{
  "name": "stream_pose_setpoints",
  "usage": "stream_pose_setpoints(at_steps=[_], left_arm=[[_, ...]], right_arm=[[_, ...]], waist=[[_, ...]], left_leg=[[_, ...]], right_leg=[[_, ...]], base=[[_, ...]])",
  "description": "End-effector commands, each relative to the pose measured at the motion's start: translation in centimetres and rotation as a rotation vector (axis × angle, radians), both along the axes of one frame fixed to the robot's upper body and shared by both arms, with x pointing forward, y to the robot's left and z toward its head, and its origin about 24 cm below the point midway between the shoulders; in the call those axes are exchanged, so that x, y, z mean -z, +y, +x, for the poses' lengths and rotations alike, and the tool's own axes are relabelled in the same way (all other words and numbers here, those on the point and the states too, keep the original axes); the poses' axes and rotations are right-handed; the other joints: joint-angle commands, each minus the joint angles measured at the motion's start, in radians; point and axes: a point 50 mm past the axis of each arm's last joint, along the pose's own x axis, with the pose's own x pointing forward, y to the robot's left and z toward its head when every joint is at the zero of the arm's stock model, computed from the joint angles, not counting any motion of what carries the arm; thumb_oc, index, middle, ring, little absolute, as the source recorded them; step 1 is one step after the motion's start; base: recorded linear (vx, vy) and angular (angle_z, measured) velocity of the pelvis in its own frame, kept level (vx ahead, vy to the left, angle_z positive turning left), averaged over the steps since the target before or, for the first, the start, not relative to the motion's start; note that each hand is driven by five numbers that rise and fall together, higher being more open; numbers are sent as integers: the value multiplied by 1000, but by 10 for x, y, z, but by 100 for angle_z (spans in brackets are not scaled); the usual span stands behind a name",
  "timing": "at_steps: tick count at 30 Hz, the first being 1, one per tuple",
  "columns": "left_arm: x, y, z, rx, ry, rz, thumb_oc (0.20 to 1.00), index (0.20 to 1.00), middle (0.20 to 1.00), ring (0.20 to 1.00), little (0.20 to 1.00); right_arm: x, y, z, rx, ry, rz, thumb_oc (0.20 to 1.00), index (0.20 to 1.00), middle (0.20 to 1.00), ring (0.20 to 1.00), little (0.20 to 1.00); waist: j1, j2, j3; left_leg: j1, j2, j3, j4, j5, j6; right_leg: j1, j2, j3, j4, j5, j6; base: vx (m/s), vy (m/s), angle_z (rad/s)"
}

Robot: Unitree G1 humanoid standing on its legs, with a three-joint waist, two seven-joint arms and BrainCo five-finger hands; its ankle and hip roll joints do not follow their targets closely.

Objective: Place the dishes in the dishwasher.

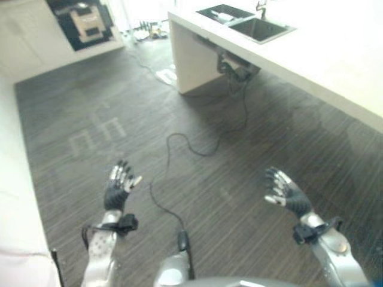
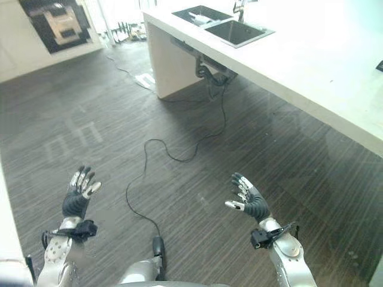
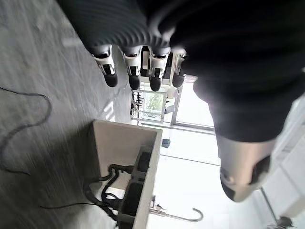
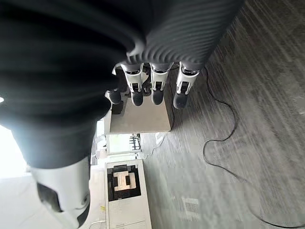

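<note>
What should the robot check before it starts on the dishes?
1. Left hand free: ok, open, holding nothing.
2. Right hand free: ok, open, holding nothing.
3. Dishes found: cannot tell; something pale lies in the sink.
4. Sink within reach: not ok, it is far ahead on the counter.
5. Dishwasher open: cannot tell.
6. Floor ahead safe: not ok, a cable lies across it.

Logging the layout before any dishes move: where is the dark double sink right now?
The dark double sink is set into the white counter at the head views' upper right, near its far end, faucet behind it.
</note>
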Motion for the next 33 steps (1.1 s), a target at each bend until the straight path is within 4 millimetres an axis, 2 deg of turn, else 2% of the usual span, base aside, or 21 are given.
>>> stream_pose_setpoints(at_steps=[1,2,3,4,5,7,8,9,10,12,13,15,18,21,23,24,26,27,30,32,33], left_arm=[[-23,3,-5,78,-87,107,1000,1000,1000,1000,1000],[-23,2,-4,100,-82,116,1000,1000,1000,1000,1000],[-24,1,-3,107,-81,123,1000,1000,1000,1000,1000],[-24,-1,-2,121,-79,138,1000,1000,1000,1000,1000],[-24,-1,-1,131,-74,146,1000,1000,1000,1000,1000],[-24,-2,1,125,-70,151,1000,1000,1000,1000,1000],[-24,-3,2,120,-67,147,1000,1000,1000,1000,1000],[-25,-2,4,127,-70,139,1000,1000,1000,1000,1000],[-26,-3,5,140,-72,138,1000,1000,1000,1000,1000],[-26,-4,6,182,-61,147,1000,1000,1000,1000,1000],[-26,-5,6,196,-57,148,1000,1000,1000,1000,1000],[-20,-11,4,221,-36,146,1000,1000,1000,1000,1000],[-16,-14,1,218,-28,137,1000,1000,1000,1000,1000],[-14,-15,2,209,-11,91,1000,1000,1000,1000,1000],[-14,-18,2,214,-15,81,1000,1000,1000,1000,1000],[-15,-19,1,217,-19,88,1000,1000,1000,1000,1000],[-14,-21,1,211,-22,66,1000,1000,1000,1000,1000],[-13,-24,0,212,-28,43,1000,1000,1000,1000,1000],[-11,-28,-6,209,-47,9,1000,1000,1000,1000,1000],[-13,-28,-7,208,-67,-10,1000,1000,1000,1000,1000],[-17,-26,-7,210,-94,-36,1000,1000,1000,1000,1000]], right_arm=[[-26,-2,16,44,-153,37,1000,1000,1000,1000,1000],[-26,0,18,54,-158,54,1000,1000,1000,1000,1000],[-26,1,18,57,-159,59,1000,1000,1000,1000,1000],[-25,4,18,61,-161,70,1000,1000,1000,1000,1000],[-23,7,18,59,-158,76,1000,1000,1000,1000,1000],[-19,13,18,43,-149,71,1000,1000,1000,1000,1000],[-16,15,19,37,-139,59,1000,1000,1000,1000,1000],[-15,13,18,42,-131,49,1000,1000,1000,1000,1000],[-15,10,17,50,-124,50,1000,1000,1000,1000,1000],[-12,-3,8,76,-110,54,1000,1000,1000,1000,1000],[-11,-7,5,85,-106,55,1000,1000,1000,1000,1000],[-12,-13,4,99,-101,50,1000,1000,1000,1000,1000],[-15,-10,9,83,-108,52,1000,1000,1000,1000,1000],[-18,-8,13,90,-115,44,1000,1000,1000,1000,1000],[-23,-6,18,77,-138,49,1000,1000,1000,1000,1000],[-24,-6,19,71,-147,45,1000,1000,1000,1000,1000],[-28,-7,21,55,-157,31,1000,1000,1000,1000,1000],[-28,-10,20,50,-158,15,1000,1000,1000,1000,1000],[-26,-13,18,34,-148,-13,1000,1000,1000,1000,1000],[-25,-14,18,27,-140,-18,1000,1000,1000,1000,1000],[-26,-13,20,18,-142,-12,1000,1000,1000,1000,1000]], waist=[[47,30,-96],[53,22,-104],[55,21,-107],[58,29,-113],[55,47,-116],[39,73,-110],[28,81,-104],[10,76,-93],[-1,72,-86],[-60,48,-57],[-80,47,-46],[-117,55,-29],[-114,53,-45],[-127,46,-82],[-126,50,-102],[-128,55,-107],[-136,68,-114],[-133,63,-112],[-105,36,-93],[-84,23,-76],[-70,23,-65]], left_leg=[[-61,48,-59,4,-70,-76],[-49,23,-71,4,-81,-57],[-46,14,-74,4,-86,-51],[-30,-2,-87,4,-98,-39],[-11,-7,-93,7,-119,-25],[28,-2,-95,9,-143,-17],[48,-5,-94,5,-149,-16],[64,-20,-106,3,-148,-19],[75,-28,-116,3,-152,-21],[143,-52,-152,3,-200,-27],[166,-52,-164,3,-214,-29],[232,-40,-177,3,-258,-42],[277,-39,-171,3,-298,-46],[328,-45,-170,5,-337,-39],[344,-32,-145,50,-360,-56],[339,-21,-134,82,-350,-68],[306,19,-116,227,-265,-119],[241,33,-126,409,-174,-161],[49,-7,-162,733,-127,-180],[-47,25,-134,736,-148,-153],[-63,56,-108,627,-164,-137]], right_leg=[[-57,26,-45,107,50,85],[-86,9,-53,203,112,107],[-95,3,-56,246,138,111],[-146,-10,-56,375,215,118],[-211,-6,-54,525,244,117],[-332,-6,-62,652,251,99],[-384,12,-72,641,224,80],[-412,52,-99,565,144,58],[-432,74,-120,484,125,50],[-496,77,-134,200,164,49],[-511,73,-124,133,183,55],[-563,35,-136,-6,277,81],[-548,24,-182,-105,305,86],[-505,24,-144,-93,344,86],[-474,24,-167,-77,323,63],[-467,30,-172,-72,311,52],[-440,53,-177,-67,270,13],[-407,61,-168,-73,245,-13],[-349,50,-139,-72,207,-50],[-313,51,-136,-74,187,-54],[-294,61,-123,-78,173,-47]], base=[[314,285,65],[268,246,72],[286,264,62],[298,276,61],[358,329,55],[262,230,20],[291,105,-4],[365,38,-3],[420,-60,0],[527,-142,44],[606,-184,100],[515,-175,113],[399,-202,63],[318,-245,10],[269,-262,40],[187,-215,0],[207,-262,-14],[180,-237,-24],[184,-161,-70],[180,-57,-71],[252,69,-48]])
